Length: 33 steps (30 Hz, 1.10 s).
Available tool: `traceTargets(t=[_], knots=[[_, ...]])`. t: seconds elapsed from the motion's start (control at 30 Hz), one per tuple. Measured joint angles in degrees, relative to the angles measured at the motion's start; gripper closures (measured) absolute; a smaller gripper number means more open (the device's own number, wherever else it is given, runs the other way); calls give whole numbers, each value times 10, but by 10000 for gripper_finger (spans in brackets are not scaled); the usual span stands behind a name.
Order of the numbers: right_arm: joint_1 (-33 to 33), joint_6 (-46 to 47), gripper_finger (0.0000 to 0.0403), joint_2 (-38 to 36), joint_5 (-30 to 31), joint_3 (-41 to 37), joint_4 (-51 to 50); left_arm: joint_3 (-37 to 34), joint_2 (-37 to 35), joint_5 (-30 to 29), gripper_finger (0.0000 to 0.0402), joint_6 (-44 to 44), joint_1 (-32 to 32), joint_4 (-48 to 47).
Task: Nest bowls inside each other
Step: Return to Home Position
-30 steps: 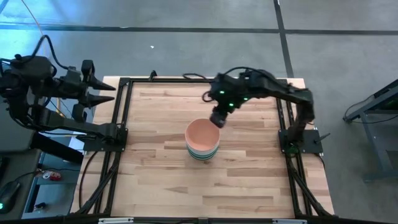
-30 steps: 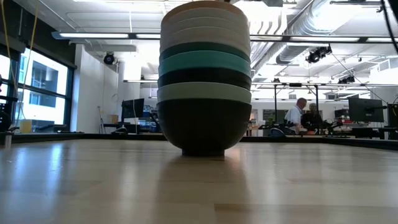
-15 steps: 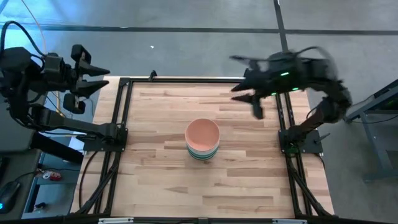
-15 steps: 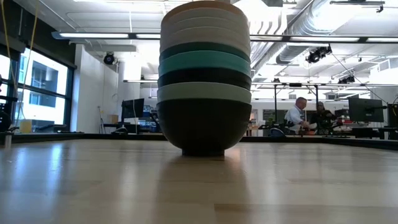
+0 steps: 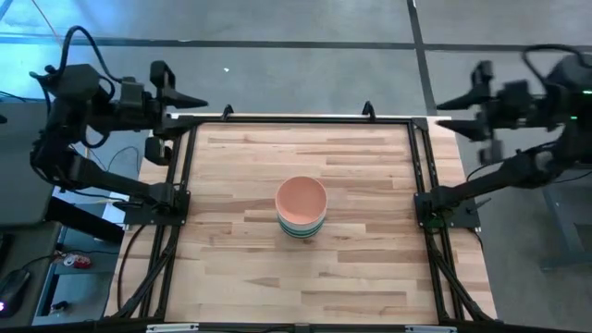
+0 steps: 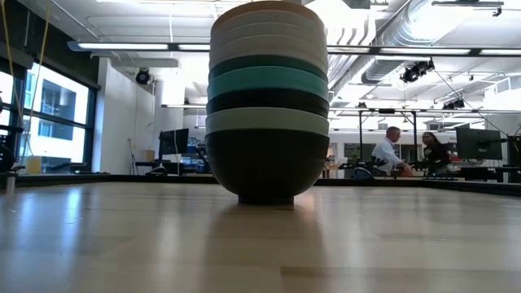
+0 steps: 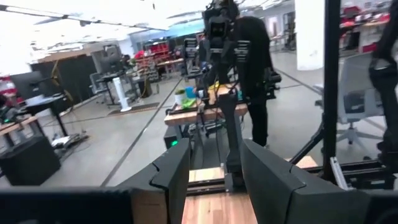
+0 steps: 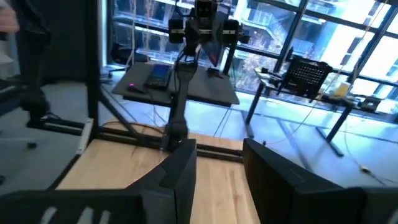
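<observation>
Toppling is the main residual hazard. The bowls [image 6: 267, 98] form one tall nested column on a single narrow foot, so a jolt to the counter [image 5: 240, 277] or a low pass by either arm would probably tip it. A secondary hazard (judged, not observed) is a bowl seated slightly askew, which could slide if disturbed. The rims in the low view look level and evenly spaced, so this seems unlikely.

Appearance: smooth, round, same-sized bowls. From the foot upward the low view shows black, mint, black, teal, dark green, then white rims. The salmon bowl [image 5: 302, 197] sits on top, its empty inside facing the overhead camera.

Location: near the middle of the counter, well apart from both arms.

Left claw [image 5: 185, 116]: in the high view, at the counter's upper left corner, over the frame rather than the wood, with its fingers parted and nothing between them.

Right claw [image 5: 451, 113]: at the upper right corner, likewise spread and empty.

Both wrist views show a clear gap between the fingers. Nesting looks complete, with no loose bowl in view.
</observation>
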Motion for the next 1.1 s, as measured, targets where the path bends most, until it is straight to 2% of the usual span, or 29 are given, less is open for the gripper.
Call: traceTargets(t=[0.1,0.2,0.33,0.47,0.63,0.77,0.9,1.1], knots=[[0,27,279,-29,-9,-4,-36,0,2,15,271,0,0,3],[0,51,279,-66,-28,-45,-45,0,-3,24,271,-9,0,-5],[0,73,279,-135,-40,-159,-9,0,-20,23,271,-29,0,-38],[0,84,279,-229,-40,-303,88,-18,-45,23,271,-58,0,-57],[0,111,279,-347,-23,-471,217,-109,-102,11,271,-96,0,-42],[0,152,279,-415,2,-569,295,-205,-157,0,271,-124,0,-2],[0,195,279,-448,20,-638,317,-292,-217,-19,271,-145,0,36],[0,219,279,-457,21,-685,333,-396,-300,-57,271,-177,0,73]])
